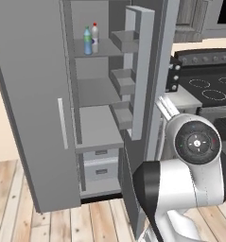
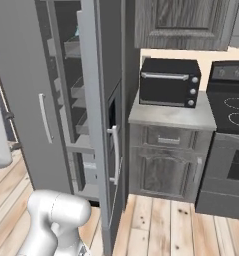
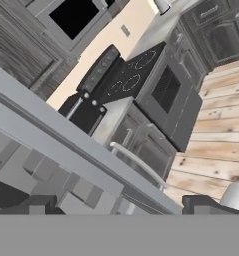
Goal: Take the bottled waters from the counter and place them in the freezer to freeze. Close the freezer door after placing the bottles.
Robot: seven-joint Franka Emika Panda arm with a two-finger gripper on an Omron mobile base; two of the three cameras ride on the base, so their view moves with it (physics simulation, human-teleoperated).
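bottles point(image 1: 91, 39) on freezer shelf point(image 1: 96, 48), door point(image 1: 142, 71) open

toaster oven point(image 2: 169, 82) black | stovetop point(image 1: 213, 87) black | floor point(image 2: 161, 225) wood

No legible text, brand, number or sign is present. The label on the clear-whitish bottle point(image 1: 95, 34) is too small to read; the toaster oven point(image 2: 170, 82) knobs carry no readable markings.

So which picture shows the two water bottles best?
The left base view: both bottled waters stand side by side on an upper freezer shelf, clearly lit. In the right base view the freezer door blocks that shelf.
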